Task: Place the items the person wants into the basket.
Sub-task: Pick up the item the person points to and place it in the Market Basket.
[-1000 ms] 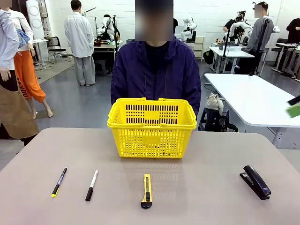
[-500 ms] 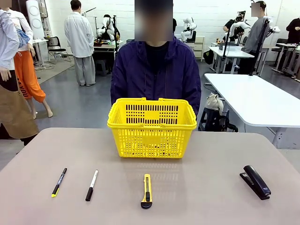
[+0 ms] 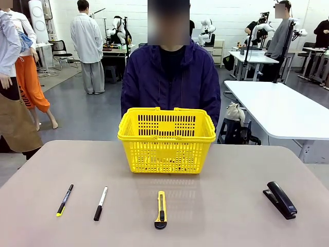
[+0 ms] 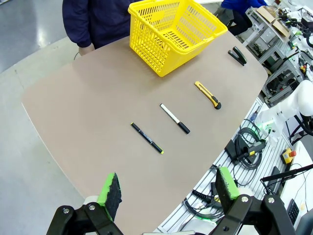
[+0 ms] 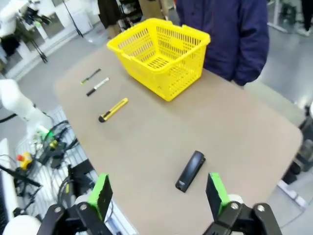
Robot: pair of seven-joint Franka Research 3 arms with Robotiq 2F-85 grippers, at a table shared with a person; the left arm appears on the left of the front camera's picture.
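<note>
Basket (image 3: 166, 154) hides the person's (image 3: 172, 77) lower arms from the front; left gripper (image 4: 166, 188) and right gripper (image 5: 159, 193) gape, empty.

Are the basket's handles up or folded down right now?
Folded down: on the basket, both handles lie flat along the rim, leaving the top open in the front and wrist views.

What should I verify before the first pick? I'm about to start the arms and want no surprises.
1. Left gripper open, empty: ok.
2. Right gripper open, empty: ok.
3. Bright yellow plastic lattice basket upright, opening unobstructed: ok.
4. Black stapler lying alone on the tan table: ok.
5. White marker pen with black cap apart from the black pen with yellow end: ok.
6. Which item the person in the dark jacket wants: cannot tell.
</note>
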